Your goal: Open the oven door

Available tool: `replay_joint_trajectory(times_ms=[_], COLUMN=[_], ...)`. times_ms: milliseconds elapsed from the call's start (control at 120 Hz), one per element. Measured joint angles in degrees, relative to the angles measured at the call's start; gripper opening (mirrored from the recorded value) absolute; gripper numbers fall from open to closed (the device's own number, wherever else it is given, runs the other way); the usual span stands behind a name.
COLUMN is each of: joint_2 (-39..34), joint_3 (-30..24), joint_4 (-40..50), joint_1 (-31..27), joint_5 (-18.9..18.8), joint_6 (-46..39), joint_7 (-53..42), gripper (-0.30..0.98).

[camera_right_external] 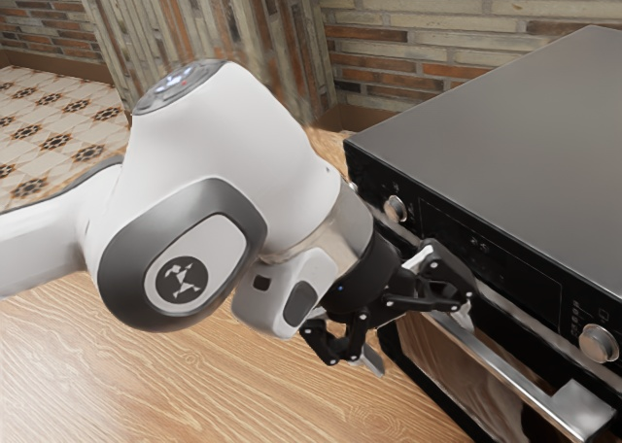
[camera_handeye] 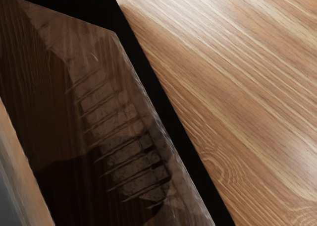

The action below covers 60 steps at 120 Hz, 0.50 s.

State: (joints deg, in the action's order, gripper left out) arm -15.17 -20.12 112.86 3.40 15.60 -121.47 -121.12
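Note:
In the exterior view my gripper [camera_right_external: 425,338] is beside the oven's front, at the far end of the silver door handle [camera_right_external: 510,373]. Its two fingers stand wide apart, one near the handle's end and the other out over the wooden surface. Contact with the handle cannot be made out. Below the control panel is the oven door [camera_right_external: 442,363], partly hidden by the hand; whether it stands slightly ajar is unclear. The wrist view looks down on the door's dark glass [camera_handeye: 94,117], with a blurred strip along one side.
A wooden surface [camera_right_external: 175,375] lies under the arm and beside the door; its grain [camera_handeye: 237,87] shows past the door's black edge. Round knobs [camera_right_external: 598,344] project from the oven's control panel [camera_right_external: 496,268]. Brick walls [camera_right_external: 418,35] stand behind.

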Motion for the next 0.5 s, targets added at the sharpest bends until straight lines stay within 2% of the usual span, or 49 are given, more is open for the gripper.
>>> replay_joint_trajectory(times_ms=[25,42,58,100,108,125,142,167,192,217,242,300,400,500], joint_2=[-2.4,-5.95,-12.25,-30.77,-34.58,-40.45,-42.13,-34.98,-21.94,-10.38,-2.54,8.18,20.2,27.51], joint_3=[-0.02,-0.25,-1.08,-4.53,-5.36,-6.43,-6.7,-7.41,-11.02,-12.51,-12.97,-10.02,-8.07,-7.38], joint_4=[2.96,6.26,10.61,17.03,16.78,10.43,0.63,-19.99,-37.62,-48.44,-53.97,-55.57,-55.42,-50.38], joint_1=[0.05,0.09,0.63,3.65,4.41,5.02,3.19,-4.73,-14.34,-20.53,-24.53,-30.42,-36.02,-34.25], joint_5=[0.25,0.46,0.92,1.87,1.97,0.82,-1.92,-6.41,-9.21,-11.28,-13.26,-15.94,-17.33,-17.54], joint_6=[-0.26,-0.39,-0.2,2.37,3.26,5.76,8.88,15.23,19.71,23.03,25.69,31.02,37.94,41.34], joint_7=[0.21,0.36,0.52,1.33,1.63,2.74,4.22,6.58,8.87,11.06,13.27,21.29,36.11,48.8], gripper=[0.73,0.68,0.58,0.61,0.61,0.62,0.63,0.63,0.64,0.64,0.65,0.66,0.67,0.68])
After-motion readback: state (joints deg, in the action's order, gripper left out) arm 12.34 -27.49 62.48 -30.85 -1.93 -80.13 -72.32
